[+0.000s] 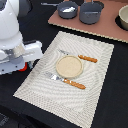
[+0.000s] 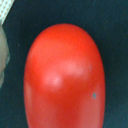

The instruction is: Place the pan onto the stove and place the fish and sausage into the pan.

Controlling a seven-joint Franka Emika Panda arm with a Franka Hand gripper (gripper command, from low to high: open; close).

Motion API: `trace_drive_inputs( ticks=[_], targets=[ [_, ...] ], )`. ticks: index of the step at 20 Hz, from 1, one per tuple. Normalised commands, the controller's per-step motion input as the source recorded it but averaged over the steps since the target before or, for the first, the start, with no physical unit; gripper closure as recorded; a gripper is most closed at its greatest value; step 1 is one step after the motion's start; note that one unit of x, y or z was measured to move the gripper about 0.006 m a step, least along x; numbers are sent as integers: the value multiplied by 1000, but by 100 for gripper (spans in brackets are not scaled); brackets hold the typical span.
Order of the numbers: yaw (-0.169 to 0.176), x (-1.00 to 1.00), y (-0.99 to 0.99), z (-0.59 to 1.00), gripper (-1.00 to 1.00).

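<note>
The red sausage (image 2: 64, 77) fills the wrist view, lying on the black table. In the exterior view only a small red part of it (image 1: 22, 65) shows under my gripper (image 1: 21, 61), which is low over it at the exterior view's left. The fingers are open. The small dark pan (image 1: 67, 9) stands on the far left end of the pinkish-brown stove (image 1: 107, 27), its thin handle pointing left. The white fish (image 1: 67, 8) lies inside the pan.
A larger grey pot (image 1: 91, 13) stands on the stove beside the pan. A round cream dish (image 1: 123, 19) sits at the stove's right end. A pale striped placemat (image 1: 35, 87) holds a beige plate (image 1: 69, 66) and two orange-handled pieces of cutlery (image 1: 75, 84).
</note>
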Motion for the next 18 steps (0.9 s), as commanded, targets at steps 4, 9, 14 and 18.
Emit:
trace_drive_inputs(
  ticks=[4,9,14,18],
  targets=[
    [-1,-309,154,-181,-100],
    [0,-347,83,-215,100],
    [0,-256,155,-104,100],
    [0,-167,227,-13,100]
  ],
)
